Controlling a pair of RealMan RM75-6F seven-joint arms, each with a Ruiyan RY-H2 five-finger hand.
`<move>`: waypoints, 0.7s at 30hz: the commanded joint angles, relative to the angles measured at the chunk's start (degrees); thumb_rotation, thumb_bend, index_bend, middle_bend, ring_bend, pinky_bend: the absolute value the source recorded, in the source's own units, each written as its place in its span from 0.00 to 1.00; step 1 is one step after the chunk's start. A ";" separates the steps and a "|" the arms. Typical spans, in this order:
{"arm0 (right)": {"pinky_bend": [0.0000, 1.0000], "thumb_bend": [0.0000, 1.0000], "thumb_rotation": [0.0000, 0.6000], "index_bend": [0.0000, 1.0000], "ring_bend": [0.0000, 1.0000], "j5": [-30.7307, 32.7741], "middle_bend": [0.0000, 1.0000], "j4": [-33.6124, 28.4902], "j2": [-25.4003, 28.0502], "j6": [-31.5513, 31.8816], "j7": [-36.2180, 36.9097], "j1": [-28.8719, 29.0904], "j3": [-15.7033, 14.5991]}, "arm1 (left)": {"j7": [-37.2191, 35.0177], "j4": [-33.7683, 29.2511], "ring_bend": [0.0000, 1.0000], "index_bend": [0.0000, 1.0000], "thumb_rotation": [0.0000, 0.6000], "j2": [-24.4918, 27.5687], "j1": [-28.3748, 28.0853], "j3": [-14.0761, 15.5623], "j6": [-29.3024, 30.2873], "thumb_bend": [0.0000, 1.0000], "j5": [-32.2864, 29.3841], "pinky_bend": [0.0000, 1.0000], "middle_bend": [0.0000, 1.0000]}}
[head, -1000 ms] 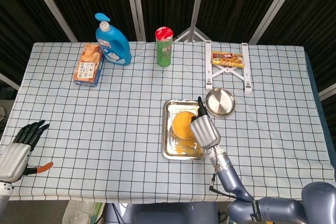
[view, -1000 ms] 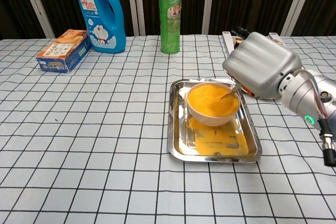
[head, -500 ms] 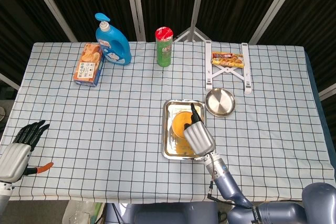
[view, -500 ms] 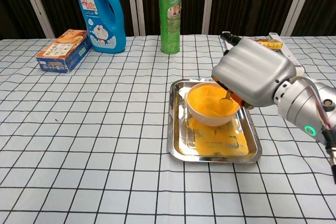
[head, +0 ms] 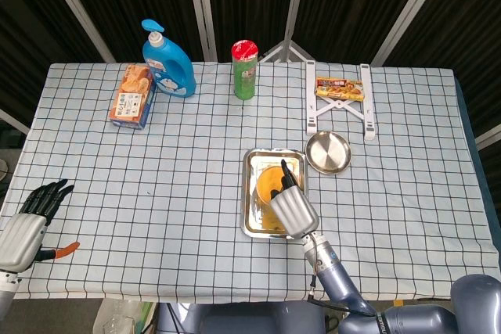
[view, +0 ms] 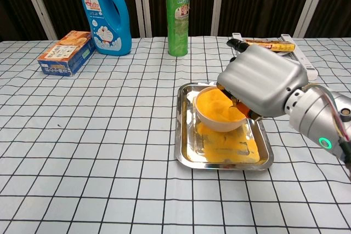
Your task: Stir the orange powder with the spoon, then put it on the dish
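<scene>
A white bowl (view: 211, 119) heaped with orange powder (view: 215, 106) stands in a steel tray (view: 186, 152). My right hand (view: 260, 86) hovers over the bowl's right side and grips the spoon, which is almost wholly hidden under the palm, its tip down in the powder. From above, the right hand (head: 291, 205) covers part of the bowl (head: 266, 185) and the tray (head: 252, 193). The round steel dish (head: 328, 152) sits empty just right of the tray's far corner. My left hand (head: 27, 224) hangs at the table's near left corner, fingers apart and holding nothing.
Spilled orange powder (view: 222, 145) lies on the tray floor in front of the bowl. Along the far side stand a blue bottle (view: 105, 12), a green can (view: 177, 19), a snack box (view: 64, 52) and a white stand (head: 339, 99) with a packet.
My right hand has swung leftward over the bowl, dragging the spoon through the powder. The spoon handle, visible earlier, is now hidden under the hand. The left hand has stayed put.
</scene>
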 commanded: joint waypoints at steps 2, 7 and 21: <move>0.00 0.84 1.00 0.76 0.35 -0.85 0.68 0.44 0.02 0.16 0.48 0.19 0.37 | 0.04 0.00 0.00 0.00 1.00 -0.01 0.01 0.00 0.05 0.00 0.04 0.00 0.00; 0.00 0.84 1.00 0.76 0.35 -2.08 0.68 2.85 -0.24 0.82 1.90 0.51 1.75 | 0.04 0.04 0.00 0.00 1.00 -0.04 0.04 -0.03 0.13 0.00 0.00 0.00 0.00; 0.00 0.84 1.00 0.76 0.36 -4.40 0.68 2.96 -0.05 1.30 5.86 0.26 2.72 | 0.09 0.01 0.00 0.00 1.00 -0.07 0.00 -0.05 0.10 0.00 0.00 0.00 0.00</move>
